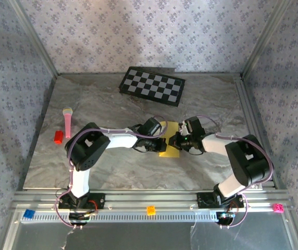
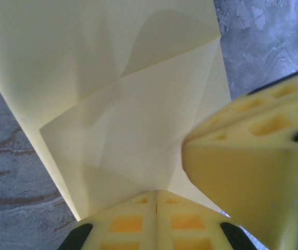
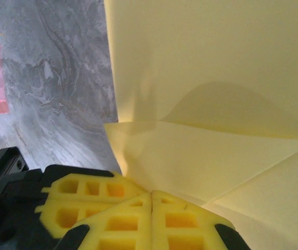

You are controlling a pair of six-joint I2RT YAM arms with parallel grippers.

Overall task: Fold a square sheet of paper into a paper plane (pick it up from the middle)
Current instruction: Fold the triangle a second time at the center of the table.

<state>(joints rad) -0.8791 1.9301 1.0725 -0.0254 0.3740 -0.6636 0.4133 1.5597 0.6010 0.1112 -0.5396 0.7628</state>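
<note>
The square sheet of paper (image 1: 168, 151) lies folded on the marble table near the middle, pale yellow, with creased flaps lying over one another (image 2: 123, 114) (image 3: 216, 78). My left gripper (image 1: 162, 141) comes in from the left, its yellow fingertips shut together (image 2: 157, 194) and resting at the paper's near edge. My right gripper (image 1: 179, 141) comes in from the right, also shut (image 3: 152, 194), its tips against a folded flap. Each wrist view catches the other gripper's fingers (image 2: 253, 172) (image 3: 81, 195) close beside its own. The paper looks pinched between my left gripper's jaws.
A black-and-white checkerboard (image 1: 152, 86) lies at the back of the table. A pink stick (image 1: 67, 122) and a red block (image 1: 59, 136) sit at the left. On the front rail are small blue (image 1: 29, 213), orange (image 1: 150, 210) and pink (image 1: 278, 208) blocks.
</note>
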